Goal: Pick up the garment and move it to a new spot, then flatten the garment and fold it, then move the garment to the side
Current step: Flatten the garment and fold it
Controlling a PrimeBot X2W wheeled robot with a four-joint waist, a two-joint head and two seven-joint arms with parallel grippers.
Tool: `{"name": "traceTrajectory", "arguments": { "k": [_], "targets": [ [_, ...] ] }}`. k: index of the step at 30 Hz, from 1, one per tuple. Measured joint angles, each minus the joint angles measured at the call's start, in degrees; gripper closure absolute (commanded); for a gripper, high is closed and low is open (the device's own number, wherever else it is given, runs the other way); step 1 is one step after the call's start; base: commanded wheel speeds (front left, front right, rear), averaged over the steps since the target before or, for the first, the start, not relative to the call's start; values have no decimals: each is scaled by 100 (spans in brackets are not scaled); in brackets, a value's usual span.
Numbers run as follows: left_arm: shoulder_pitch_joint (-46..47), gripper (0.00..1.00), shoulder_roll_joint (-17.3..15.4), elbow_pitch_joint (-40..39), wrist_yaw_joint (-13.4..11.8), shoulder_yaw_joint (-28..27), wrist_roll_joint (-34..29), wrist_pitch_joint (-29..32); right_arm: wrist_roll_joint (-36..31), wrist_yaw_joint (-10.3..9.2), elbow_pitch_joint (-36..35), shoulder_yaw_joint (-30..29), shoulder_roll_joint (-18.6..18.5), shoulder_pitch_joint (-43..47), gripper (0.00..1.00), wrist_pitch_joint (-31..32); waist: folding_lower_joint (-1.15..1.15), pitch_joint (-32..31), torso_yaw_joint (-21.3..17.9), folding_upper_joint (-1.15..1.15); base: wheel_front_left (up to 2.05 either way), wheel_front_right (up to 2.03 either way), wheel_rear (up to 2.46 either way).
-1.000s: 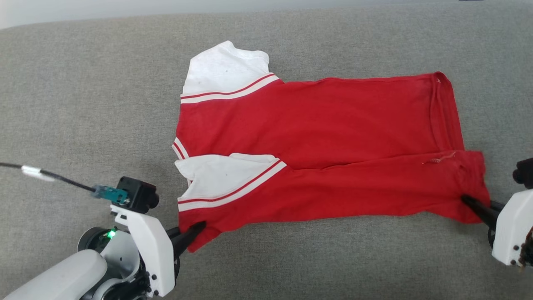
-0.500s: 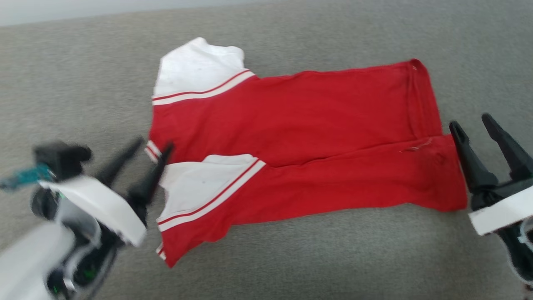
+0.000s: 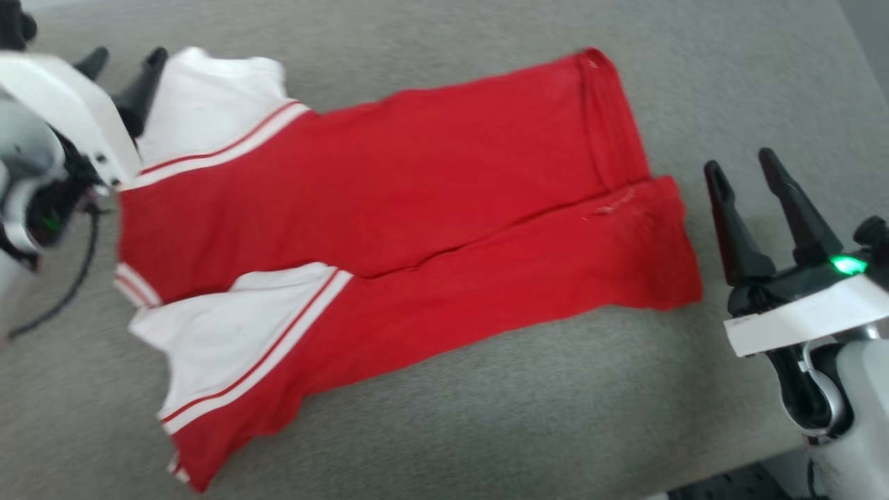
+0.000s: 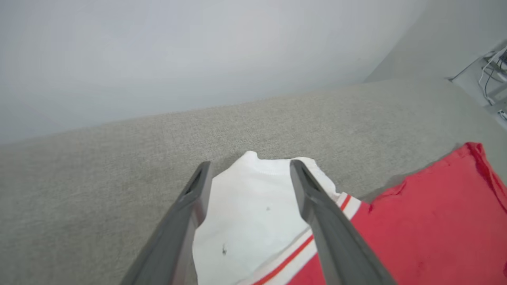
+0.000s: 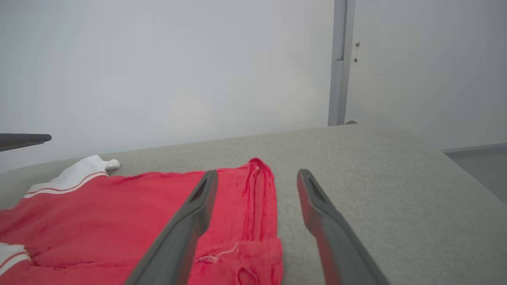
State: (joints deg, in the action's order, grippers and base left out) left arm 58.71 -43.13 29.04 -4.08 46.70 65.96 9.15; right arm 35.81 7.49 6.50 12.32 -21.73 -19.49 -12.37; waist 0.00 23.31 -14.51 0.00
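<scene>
The garment (image 3: 389,187), red with white sleeves, lies flat on the grey padded surface (image 3: 486,403), its near long side folded over onto the body. My left gripper (image 3: 123,61) stands open at the far white sleeve (image 3: 208,104). In the left wrist view its fingers (image 4: 250,166) straddle that sleeve (image 4: 245,209) from above, with nothing held. My right gripper (image 3: 740,165) is open, just right of the hem (image 3: 615,118) and apart from the cloth. In the right wrist view it (image 5: 257,174) points over the hem corner (image 5: 253,206).
The grey surface ends at the lower right, where a dark perforated base (image 3: 736,482) shows. A pale wall runs behind it, with a grey post (image 5: 340,59). Cables and a rack (image 4: 495,71) sit off the far right corner. The left gripper's finger (image 5: 23,140) pokes into the right wrist view.
Both grippers have opened and let go of the garment's near edge. The left arm has gone up to the far sleeve and the right has drawn back beside the hem. The camera has turned.
</scene>
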Motion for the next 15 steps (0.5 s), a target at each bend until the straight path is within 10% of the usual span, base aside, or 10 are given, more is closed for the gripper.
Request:
{"name": "traceTrajectory", "arguments": {
  "k": [15],
  "targets": [
    [1400,0,263,1866,159,628,-101,2852,196,0,342,275,31,-297,0,-227,0,439,-453,0,0,0,0]
  ]
}}
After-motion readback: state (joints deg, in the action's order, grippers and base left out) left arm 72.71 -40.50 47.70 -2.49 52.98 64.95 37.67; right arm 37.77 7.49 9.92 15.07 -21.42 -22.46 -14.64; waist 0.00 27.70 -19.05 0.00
